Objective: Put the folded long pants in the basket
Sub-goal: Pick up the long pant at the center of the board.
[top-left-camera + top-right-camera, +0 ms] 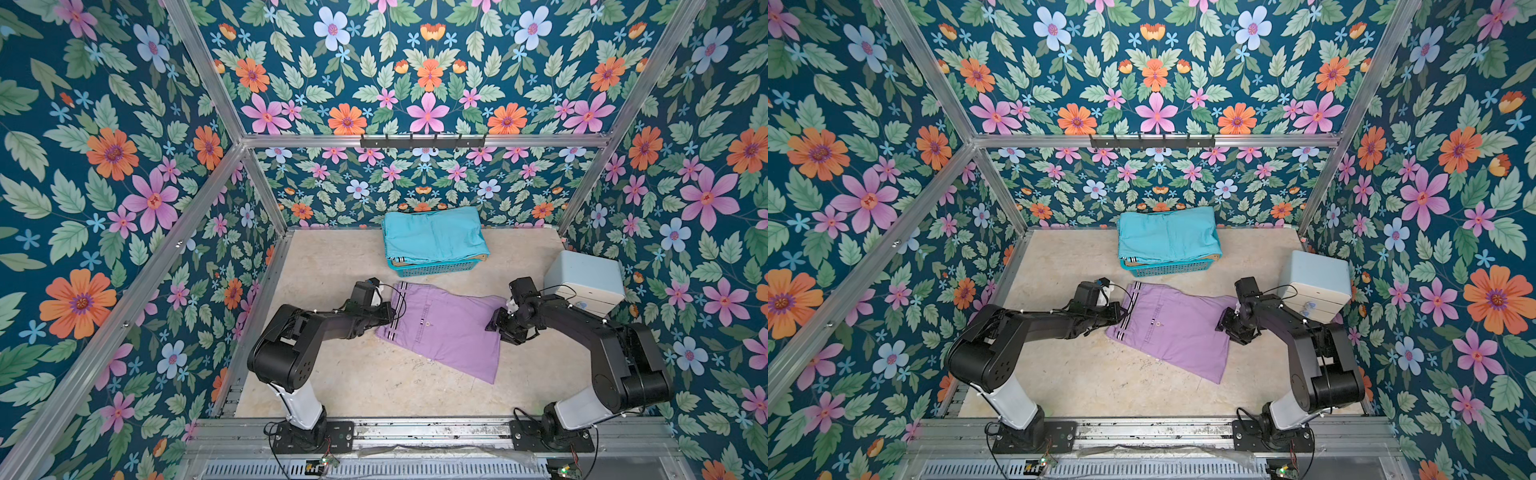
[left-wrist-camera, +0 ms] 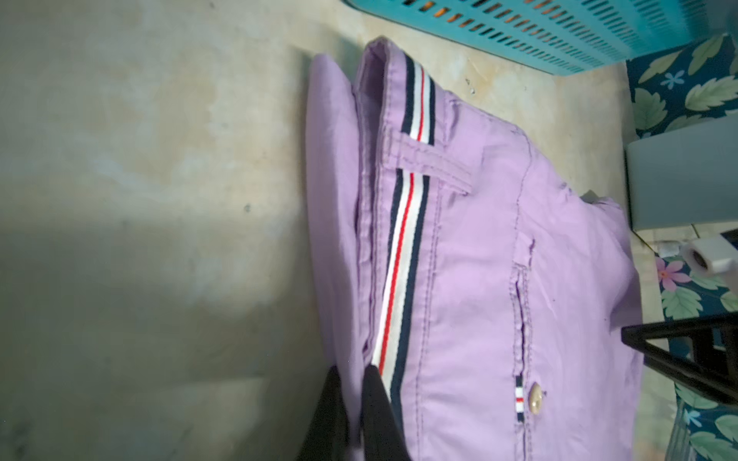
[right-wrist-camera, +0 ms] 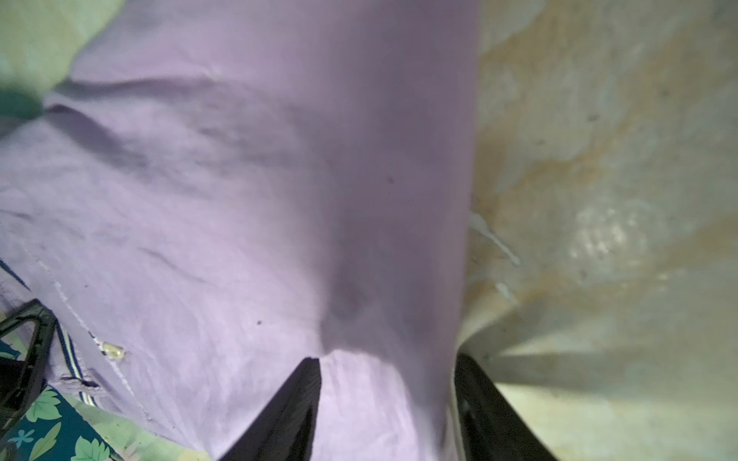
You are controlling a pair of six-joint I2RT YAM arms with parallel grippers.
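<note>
The lilac pants (image 1: 449, 328) lie in the middle of the surface (image 1: 353, 374). They are not yet in the basket (image 1: 432, 271) at 12 o'clock, where the turquoise pants (image 1: 432, 237) sit on top. The left end effector (image 2: 353, 375) pinches their waistband at 9 o'clock. The right end effector (image 3: 389, 367) stands wide apart around the 3 o'clock edge, not squeezing. I think it should pinch too, then both lift evenly. No words can be read.

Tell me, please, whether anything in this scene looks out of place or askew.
The turquoise pants sit heaped above the basket, overhanging its rim rather than lying down inside. The lilac pants lie on the table at a slant to the basket, with an under layer poking out past the striped waistband.
</note>
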